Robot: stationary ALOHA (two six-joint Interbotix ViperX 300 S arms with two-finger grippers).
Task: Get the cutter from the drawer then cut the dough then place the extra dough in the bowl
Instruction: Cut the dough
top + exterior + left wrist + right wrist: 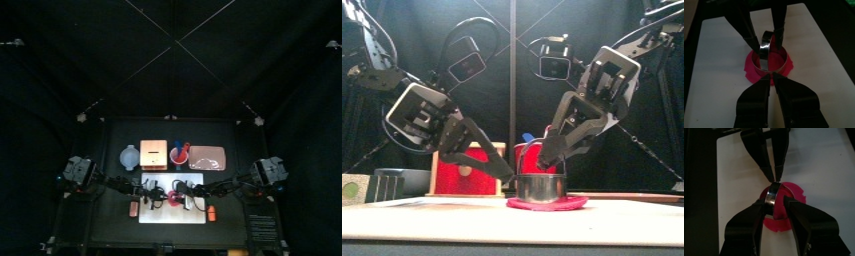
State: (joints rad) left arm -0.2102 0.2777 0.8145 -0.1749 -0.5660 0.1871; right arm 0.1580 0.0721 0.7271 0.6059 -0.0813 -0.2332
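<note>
Both my claws meet mid-board. Left claw (771,76) nearly shut just outside cutter (540,187) rim, near side. Right claw (775,203) open at opposite side. Arms slant in from either side, crowding space above the cutter. Bare white board (724,60) lies left and right of dough (547,204). Behind the board, in a row: bowl (130,157), box (154,152), cup (178,152), tray (210,158). Cutter round, shiny metal, upright on dough. Dough flat, red-pink, with an uneven edge showing all round the cutter's foot.
</note>
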